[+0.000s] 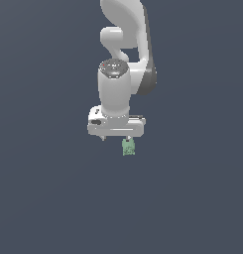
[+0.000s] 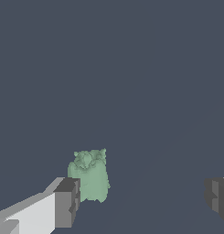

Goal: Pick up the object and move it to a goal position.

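The object (image 1: 128, 147) is a small pale green bumpy lump. In the exterior view it sits just below the white hand, toward the exterior view's right. My gripper (image 1: 115, 140) points down over it with its jaws spread wide. In the wrist view the object (image 2: 89, 176) lies between the jaws, right beside one dark fingertip (image 2: 66, 202), and I cannot tell whether they touch. The other fingertip (image 2: 217, 199) is far from it. The gripper (image 2: 141, 201) is open and holds nothing.
A plain dark grey-blue surface (image 1: 43, 198) fills the scene around the arm. The white arm's links (image 1: 125, 30) rise behind the hand. No other objects or goal marker show.
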